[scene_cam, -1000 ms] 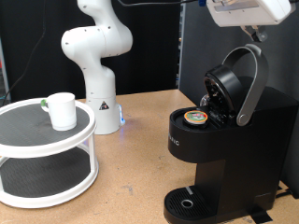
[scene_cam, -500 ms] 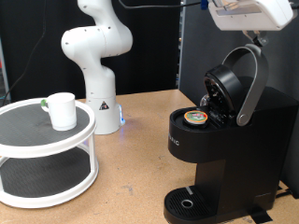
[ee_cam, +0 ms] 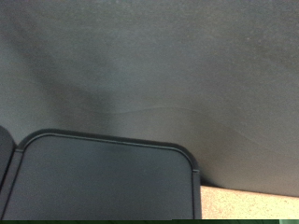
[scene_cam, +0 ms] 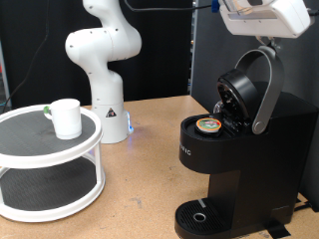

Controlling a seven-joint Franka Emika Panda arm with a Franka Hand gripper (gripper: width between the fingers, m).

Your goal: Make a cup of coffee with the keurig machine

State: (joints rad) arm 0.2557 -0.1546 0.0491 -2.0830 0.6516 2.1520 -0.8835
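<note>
Our hand [scene_cam: 267,42] touched the top of the raised handle of the keurig machine [scene_cam: 234,149], at two o'clock in the exterior view; we could not tell whether its fingers were spread or together. A pod [scene_cam: 209,125] sat in the open chamber. We judged a steady, centred press on the handle best. At nine o'clock, the cup [scene_cam: 66,118] stood on the tiered stand [scene_cam: 50,169] on the desk [scene_cam: 140,189].

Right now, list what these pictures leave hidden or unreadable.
- Gripper: exterior view's top edge cuts off most of the hand; fingers unreadable against the handle.
- Cup: inside hidden by its wall, exterior view.
- Keurig machine: exterior view's right edge crops it; pod label too small.
- Wrist view: only the dark machine top, grey backdrop and a patch of desk, no fingers.
</note>
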